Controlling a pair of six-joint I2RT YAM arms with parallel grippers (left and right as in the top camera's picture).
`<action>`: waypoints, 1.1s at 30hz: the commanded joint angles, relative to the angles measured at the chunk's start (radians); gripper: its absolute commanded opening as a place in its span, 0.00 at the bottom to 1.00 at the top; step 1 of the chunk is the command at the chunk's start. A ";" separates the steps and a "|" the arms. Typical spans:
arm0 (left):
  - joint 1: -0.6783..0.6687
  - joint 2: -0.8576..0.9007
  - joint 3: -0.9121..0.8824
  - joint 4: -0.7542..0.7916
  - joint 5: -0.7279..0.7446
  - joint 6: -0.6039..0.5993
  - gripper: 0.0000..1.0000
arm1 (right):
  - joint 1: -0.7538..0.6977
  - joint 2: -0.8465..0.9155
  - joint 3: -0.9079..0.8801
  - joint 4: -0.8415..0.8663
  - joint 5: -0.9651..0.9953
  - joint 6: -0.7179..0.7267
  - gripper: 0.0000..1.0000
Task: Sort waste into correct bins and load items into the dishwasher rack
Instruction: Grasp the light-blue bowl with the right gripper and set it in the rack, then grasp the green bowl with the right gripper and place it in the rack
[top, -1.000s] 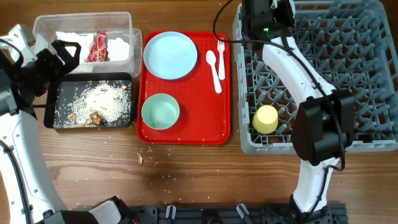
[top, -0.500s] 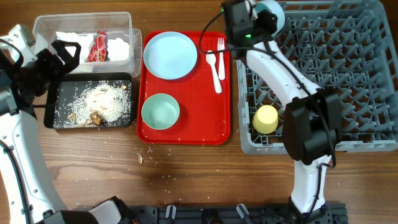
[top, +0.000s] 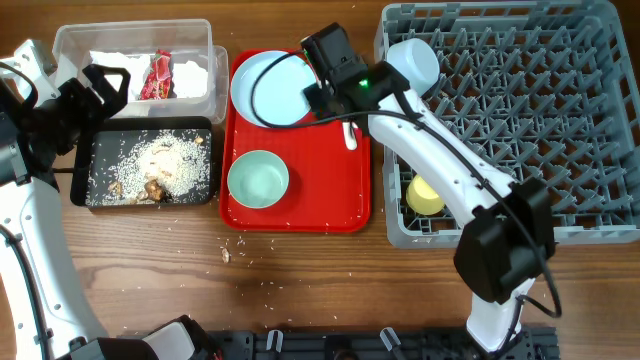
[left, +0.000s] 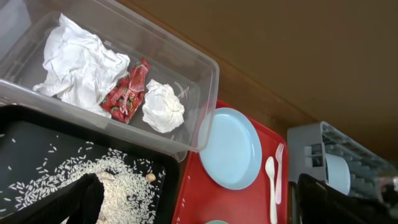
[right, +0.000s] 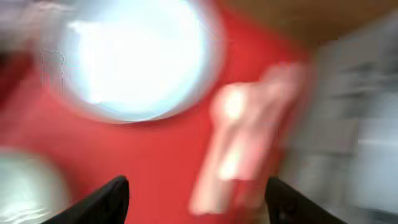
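Note:
My right gripper (top: 322, 86) hangs open over the red tray, above the light blue plate (top: 262, 92) and beside the white spoon (left: 271, 186) and fork (left: 279, 171). Its wrist view is blurred: the plate (right: 134, 59) at upper left, the cutlery (right: 245, 146) below between the spread fingers (right: 106, 199). In the grey dishwasher rack (top: 520, 130) lie a light blue bowl (top: 412, 62) and a yellow cup (top: 427, 195). A pale green bowl (top: 258, 180) sits on the tray. My left gripper (top: 98, 88) stays open and empty over the bins.
The clear tub (top: 70, 45) holds white napkins (left: 78, 65) and the red wrapper (top: 158, 75). The black tray (top: 100, 195) holds rice and brown scraps (top: 165, 165). The flat red tray (top: 320, 200) lies between bins and rack. Rice grains dot the wooden table (top: 245, 255).
My right gripper opened, let go of the light blue bowl at the rack's back-left corner, and swung left over the red tray. The left arm has not moved.

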 joint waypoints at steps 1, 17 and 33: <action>0.003 -0.005 0.010 0.003 0.019 -0.009 1.00 | 0.044 0.052 -0.125 0.054 -0.454 0.225 0.70; 0.003 -0.005 0.010 0.003 0.019 -0.009 1.00 | -0.014 -0.166 -0.145 -0.103 -0.003 0.315 0.04; 0.003 -0.005 0.010 0.003 0.019 -0.009 1.00 | -0.066 -0.227 -0.205 -0.193 1.223 -0.020 0.05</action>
